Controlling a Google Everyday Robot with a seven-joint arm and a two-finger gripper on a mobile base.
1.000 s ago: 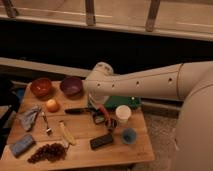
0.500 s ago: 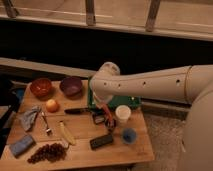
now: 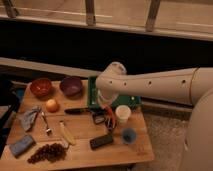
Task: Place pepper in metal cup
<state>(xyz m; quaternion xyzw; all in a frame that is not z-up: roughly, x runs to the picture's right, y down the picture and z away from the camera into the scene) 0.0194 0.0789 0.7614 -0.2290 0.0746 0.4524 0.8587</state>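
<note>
Camera view looks down on a wooden bench point(image 3: 80, 150). Nearest its front edge lie a blue-grey block point(image 3: 21, 145) at the left, a cluster of dark grapes point(image 3: 48, 153) beside it, and a dark rectangular item point(image 3: 101, 141) further right. A small blue cup point(image 3: 129, 135) stands near the right front corner. A pale yellow elongated item point(image 3: 66, 134) lies just behind the grapes, with a fork point(image 3: 46, 125) and a crumpled grey cloth point(image 3: 28, 118) to its left.

Midway back, a black-handled knife point(image 3: 77, 111) lies across the bench, and a round orange fruit point(image 3: 52, 105) sits to its left. The tool point(image 3: 107, 116) hangs low over the bench just left of a white cup point(image 3: 122, 114), with the red-orange pepper point(image 3: 109, 114) at it; whether its fingers are clamped on the pepper cannot be told. The metal cup cannot be made out.

Further back sit a red-brown bowl point(image 3: 41, 87) and a purple bowl point(image 3: 71, 86), side by side, and a green tray point(image 3: 93, 92) partly covered by the white arm point(image 3: 150, 87), which reaches in from the right.
</note>
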